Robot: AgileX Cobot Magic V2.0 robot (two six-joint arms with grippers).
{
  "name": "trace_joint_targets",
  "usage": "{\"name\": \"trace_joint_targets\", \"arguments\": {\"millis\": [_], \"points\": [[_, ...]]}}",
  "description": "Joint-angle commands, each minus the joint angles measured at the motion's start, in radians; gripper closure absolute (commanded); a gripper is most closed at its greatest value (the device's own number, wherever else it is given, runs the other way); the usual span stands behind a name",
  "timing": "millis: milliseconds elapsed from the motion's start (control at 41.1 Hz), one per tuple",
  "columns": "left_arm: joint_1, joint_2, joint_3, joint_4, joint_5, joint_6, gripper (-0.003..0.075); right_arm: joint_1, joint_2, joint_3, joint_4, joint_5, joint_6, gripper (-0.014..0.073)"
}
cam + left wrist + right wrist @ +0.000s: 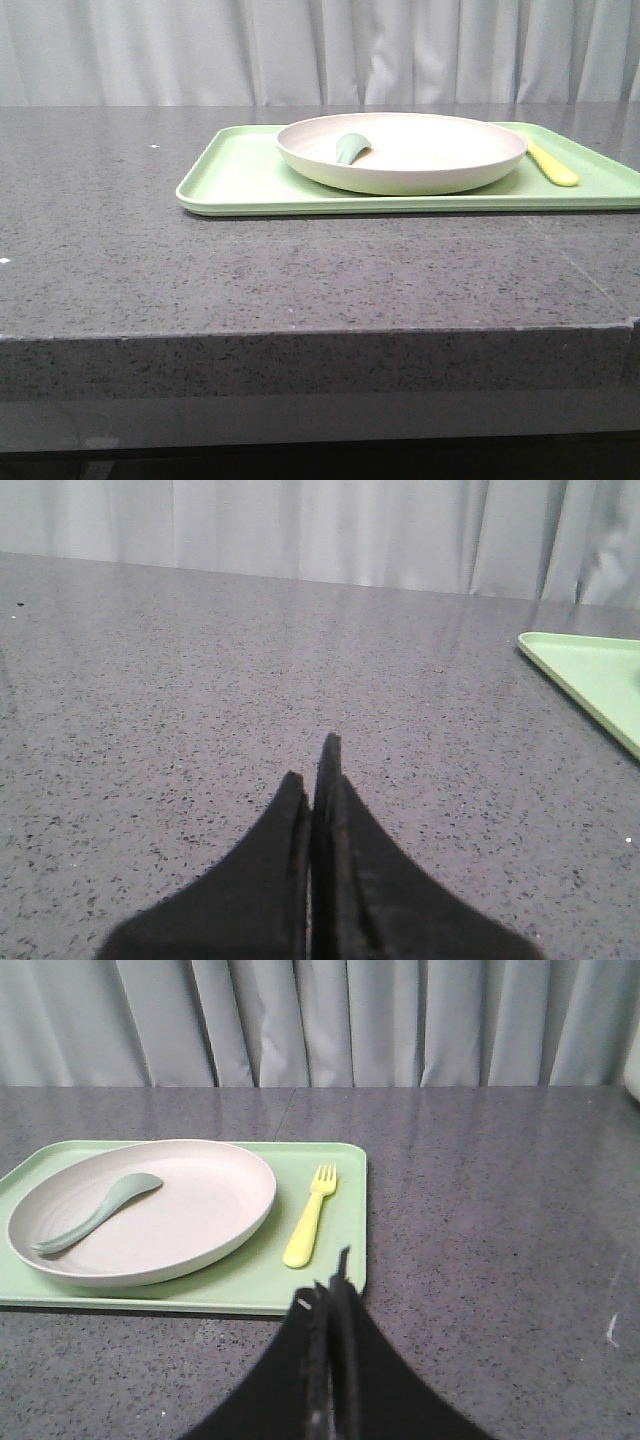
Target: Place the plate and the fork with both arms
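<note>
In the front view you are looking at a large round shallow cream-white plate with a faintly pinkish rim, sitting right of centre in the upper half of the frame on a flat rectangular light-green tray. The tray is resting on a dark grey speckled stone tabletop, with pale pleated curtains hanging behind it. A greyish-green spoon-like utensil is lying inside the plate, toward its left part. The small pale yellow plastic fork is lying on the tray just beside the plate's right rim, at the right edge of the frame; whether it is touching the rim you cannot tell. No arm is showing in the front view. In the right wrist view the right gripper is showing at lower centre with its black fingers pressed together on nothing, its tips over the tray's near edge, close to the fork's handle end. In the left wrist view the left gripper is likewise sitting with fingers together and holding nothing, over bare tabletop, with only a corner of the tray showing at the right edge of the frame.
</note>
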Motion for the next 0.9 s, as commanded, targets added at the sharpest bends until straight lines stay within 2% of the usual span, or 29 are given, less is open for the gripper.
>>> {"name": "trace_joint_targets", "arguments": {"millis": [0, 657, 876], "points": [[0.0, -0.021, 0.001, -0.007, -0.086, -0.002, 0.0738, -0.005, 0.009, -0.023, -0.013, -0.084, -0.011, 0.0657], [0.0, -0.021, 0.001, -0.007, -0.086, -0.002, 0.0738, -0.005, 0.002, 0.0, -0.028, -0.105, -0.02, 0.0657], [0.0, -0.021, 0.001, -0.007, -0.086, -0.002, 0.0738, -0.01, -0.092, 0.117, 0.095, -0.171, -0.177, 0.0657]]}}
